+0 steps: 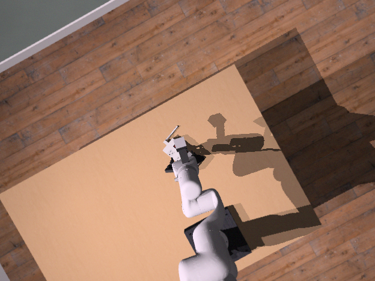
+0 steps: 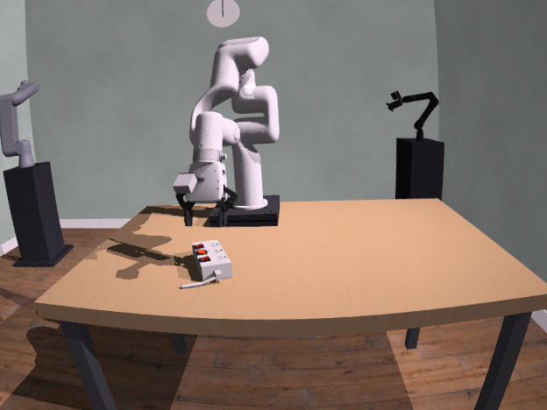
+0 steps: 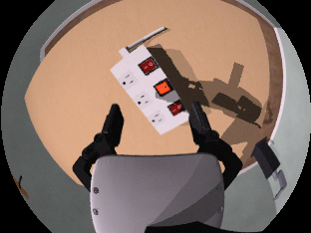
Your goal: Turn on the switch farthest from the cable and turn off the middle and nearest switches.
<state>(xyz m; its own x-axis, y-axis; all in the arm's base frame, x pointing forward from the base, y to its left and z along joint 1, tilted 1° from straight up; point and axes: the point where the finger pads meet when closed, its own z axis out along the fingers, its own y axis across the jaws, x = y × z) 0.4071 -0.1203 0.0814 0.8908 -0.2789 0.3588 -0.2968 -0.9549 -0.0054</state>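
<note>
A white power strip [image 2: 216, 264] [image 3: 136, 91] [image 1: 168, 150] lies flat on the table [image 2: 353, 247], the right way up. It has three red rocker switches in a row. The switch nearest the cable [image 2: 204, 259] [image 3: 148, 65] and the farthest one [image 2: 199, 245] [image 3: 175, 108] look dark red. The middle switch [image 2: 202, 252] [image 3: 162, 87] looks brighter orange. The short grey cable [image 2: 199, 283] [image 3: 148, 37] [image 1: 172, 131] points away from the arm. My gripper [image 2: 205, 218] [image 3: 155, 110] is open and empty. It hangs above the strip's end farthest from the cable, clear of it.
The arm's black base plate [image 2: 252, 215] sits at the table's back edge. Two dark pedestals with camera arms stand off the table, one at the left [image 2: 31, 211] and one at the right [image 2: 418, 167]. The strip lies near the table's front left.
</note>
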